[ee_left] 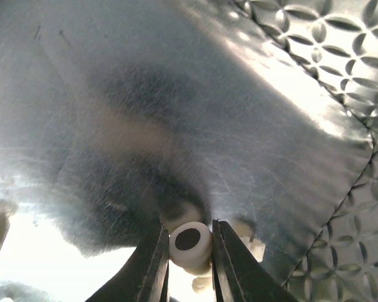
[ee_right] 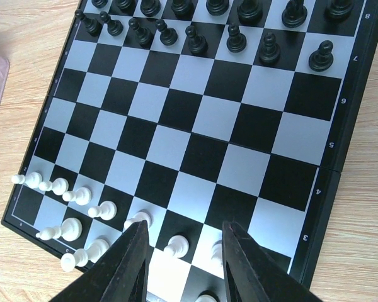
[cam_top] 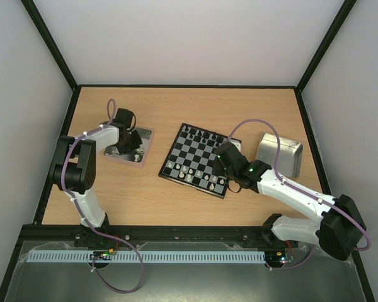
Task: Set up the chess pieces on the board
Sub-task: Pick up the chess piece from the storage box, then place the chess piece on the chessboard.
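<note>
The left gripper (ee_left: 189, 228) is down in the metal tray (ee_left: 176, 94) at the left of the table (cam_top: 195, 107), its two fingers pressed to either side of a white piece (ee_left: 190, 244) lying on its side with its dark round base facing the wrist camera. The right gripper (ee_right: 183, 229) hovers with jaws apart and empty above the board (ee_right: 201, 119); white pieces (ee_right: 82, 195) stand under it on the near rows; black pieces (ee_right: 195, 38) line the far two rows; a second tray (cam_top: 283, 151) lies beside the board.
</note>
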### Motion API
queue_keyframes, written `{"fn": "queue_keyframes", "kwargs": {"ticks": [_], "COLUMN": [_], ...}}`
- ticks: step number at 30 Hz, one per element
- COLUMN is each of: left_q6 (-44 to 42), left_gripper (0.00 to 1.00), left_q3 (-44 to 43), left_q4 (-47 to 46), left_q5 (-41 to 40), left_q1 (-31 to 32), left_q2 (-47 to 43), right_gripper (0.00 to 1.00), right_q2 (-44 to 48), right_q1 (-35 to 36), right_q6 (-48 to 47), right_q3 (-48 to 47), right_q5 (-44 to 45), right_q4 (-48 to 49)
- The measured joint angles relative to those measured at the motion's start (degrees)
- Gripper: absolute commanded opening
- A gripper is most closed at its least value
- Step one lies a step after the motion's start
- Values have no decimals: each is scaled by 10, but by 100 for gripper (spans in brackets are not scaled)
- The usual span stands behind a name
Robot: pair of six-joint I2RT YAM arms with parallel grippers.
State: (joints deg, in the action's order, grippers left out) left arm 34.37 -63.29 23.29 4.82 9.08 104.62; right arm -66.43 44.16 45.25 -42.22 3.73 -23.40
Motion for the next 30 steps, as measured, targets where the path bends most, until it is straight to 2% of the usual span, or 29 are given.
{"fn": "queue_keyframes", "kwargs": {"ticks": [6, 11, 19, 22, 30], "left_q6": [18, 47, 145, 202, 334], "left_gripper": [14, 14, 14, 14, 15], "left_q3": [35, 70, 158, 184, 202], "left_q4": [-11, -31, -108, -145, -271], "left_q5": [-4, 10, 126, 170, 233], "left_q1": [0, 0, 8, 37, 161], "left_q2": [-46, -125, -238, -267, -290], "right_gripper": [31, 35, 49, 53, 52], "right_q2": [5, 16, 3, -22, -91], "right_q1": [0, 0, 0, 0, 0], "right_q6": [1, 11, 77, 103, 169], "right_q3": [1, 7, 29, 29, 29], "right_q5": [-5, -26, -121, -155, -225], "right_q4": [14, 59, 216, 272, 377]}}
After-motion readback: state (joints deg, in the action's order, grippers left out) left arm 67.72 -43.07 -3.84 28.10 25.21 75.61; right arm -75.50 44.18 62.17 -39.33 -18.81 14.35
